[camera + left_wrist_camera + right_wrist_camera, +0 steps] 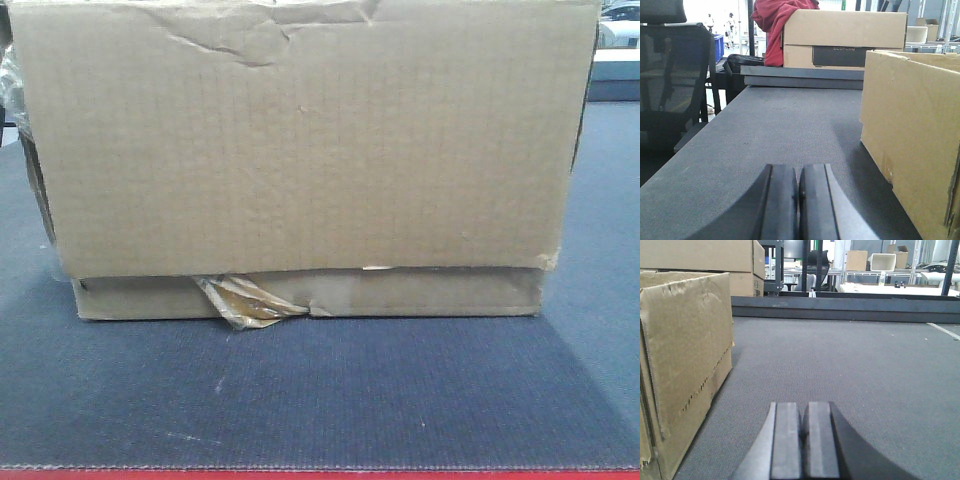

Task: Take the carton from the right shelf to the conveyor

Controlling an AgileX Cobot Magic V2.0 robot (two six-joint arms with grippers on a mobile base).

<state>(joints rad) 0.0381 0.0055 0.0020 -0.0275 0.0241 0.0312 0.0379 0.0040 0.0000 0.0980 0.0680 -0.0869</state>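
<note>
Carton sat flat on conveyor, one box only, filling most of front view. Creased along top edge, narrow lower band underneath, one amber tape wad hanging at band's left part. Red edge strip ran along belt's near edge. Left gripper low over belt, pressed together, nothing between pads, carton just beside on its right, apart. Right gripper likewise pressed together and empty, carton near on its left, not touching. Two more cardboard boxes stacked beyond belt's far end, red cloth draped beside, one black mesh chair at left.
</note>
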